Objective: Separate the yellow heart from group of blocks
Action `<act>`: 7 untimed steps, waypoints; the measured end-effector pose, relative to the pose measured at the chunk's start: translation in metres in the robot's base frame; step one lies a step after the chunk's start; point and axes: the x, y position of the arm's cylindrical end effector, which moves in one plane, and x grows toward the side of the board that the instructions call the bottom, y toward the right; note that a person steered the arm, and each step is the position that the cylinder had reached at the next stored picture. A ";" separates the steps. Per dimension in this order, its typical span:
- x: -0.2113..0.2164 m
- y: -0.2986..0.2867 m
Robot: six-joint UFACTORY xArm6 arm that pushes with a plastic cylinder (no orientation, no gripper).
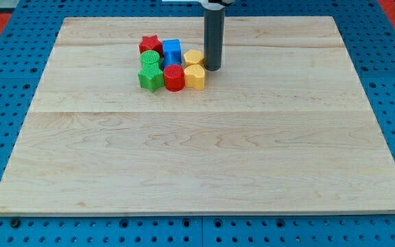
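Observation:
A tight group of blocks sits at the upper middle of the wooden board (197, 165). The yellow heart (195, 77) is at the group's lower right. A second yellow block (194, 57) lies just above it. A red cylinder (174, 78) touches the heart's left side. A blue block (172, 51), a red star (150, 46), a green round block (149, 61) and a green star (149, 79) fill the left part. My tip (212, 68) stands just right of the two yellow blocks, close to the upper one.
The board lies on a blue perforated table (5, 82). The dark rod (213, 34) rises from the tip to the view's top edge.

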 end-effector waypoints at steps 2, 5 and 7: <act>0.000 -0.065; 0.046 -0.043; 0.069 -0.051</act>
